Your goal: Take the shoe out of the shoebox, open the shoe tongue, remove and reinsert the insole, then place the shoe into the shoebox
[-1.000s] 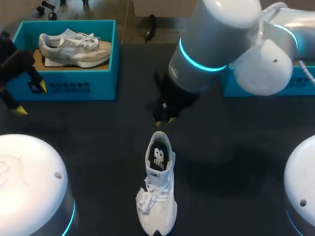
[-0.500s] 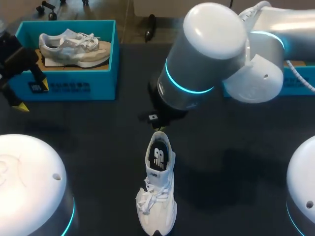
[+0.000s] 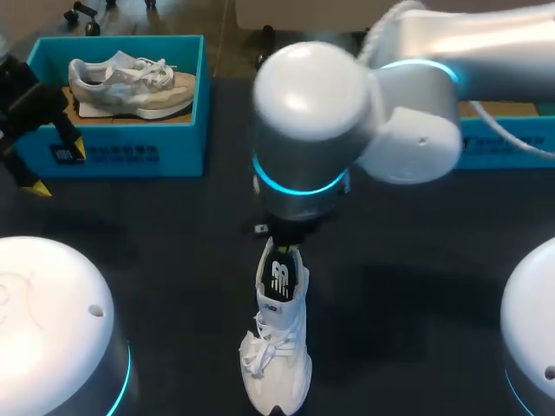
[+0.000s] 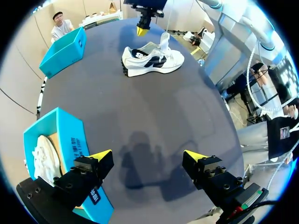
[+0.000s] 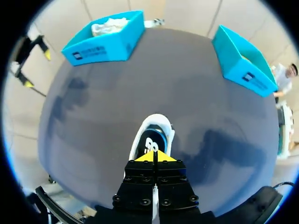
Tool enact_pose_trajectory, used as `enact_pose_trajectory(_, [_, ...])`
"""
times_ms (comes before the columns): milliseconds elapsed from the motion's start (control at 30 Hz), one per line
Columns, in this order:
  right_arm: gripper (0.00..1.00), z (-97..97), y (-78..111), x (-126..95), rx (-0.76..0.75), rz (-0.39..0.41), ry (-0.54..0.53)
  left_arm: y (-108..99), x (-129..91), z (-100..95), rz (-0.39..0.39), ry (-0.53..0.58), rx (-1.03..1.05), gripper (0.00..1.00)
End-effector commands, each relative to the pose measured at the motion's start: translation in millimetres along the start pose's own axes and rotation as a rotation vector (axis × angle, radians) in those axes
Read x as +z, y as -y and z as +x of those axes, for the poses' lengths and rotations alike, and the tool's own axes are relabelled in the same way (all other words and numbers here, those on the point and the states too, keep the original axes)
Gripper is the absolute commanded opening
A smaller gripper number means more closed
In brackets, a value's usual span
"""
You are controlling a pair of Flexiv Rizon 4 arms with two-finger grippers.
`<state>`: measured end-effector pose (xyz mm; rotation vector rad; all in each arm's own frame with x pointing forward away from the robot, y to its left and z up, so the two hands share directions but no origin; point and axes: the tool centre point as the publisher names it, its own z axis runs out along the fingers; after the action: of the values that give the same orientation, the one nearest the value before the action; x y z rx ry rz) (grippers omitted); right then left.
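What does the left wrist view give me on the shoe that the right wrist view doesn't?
Left wrist only: the shoe side-on, its tongue standing up, and the right gripper just above the heel end, seemingly not touching it. Right wrist only: a look straight down past its shut tips into the shoe's opening, at the dark insole. Both: the shoe upright on the table, the shoebox holding a second shoe, the other blue box, and the open left gripper beside the shoebox.
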<state>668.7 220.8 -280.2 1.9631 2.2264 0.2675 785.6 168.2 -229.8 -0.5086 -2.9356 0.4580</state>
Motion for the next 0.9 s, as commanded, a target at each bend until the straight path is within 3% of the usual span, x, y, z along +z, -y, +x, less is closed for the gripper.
enact_pose_trajectory(33, [0.00,34.8,4.4,14.5,0.028,-0.003,0.164,-0.5,-0.4,0.1,-0.003,-0.002,0.001,1.00])
enact_pose_trajectory(233, [0.00,38.6,14.7,19.7,0.073,-0.029,0.169,-0.5,-0.4,0.1,-0.003,-0.002,0.001,1.00])
enact_pose_trajectory(567, [0.00,38.5,23.1,28.0,0.196,-0.094,0.364,-0.5,-0.4,0.1,-0.003,-0.002,0.001,1.00])
enact_pose_trajectory(900, [0.00,37.4,23.4,27.1,0.201,-0.109,0.357,-0.5,-0.4,0.1,-0.003,-0.002,0.001,1.00])
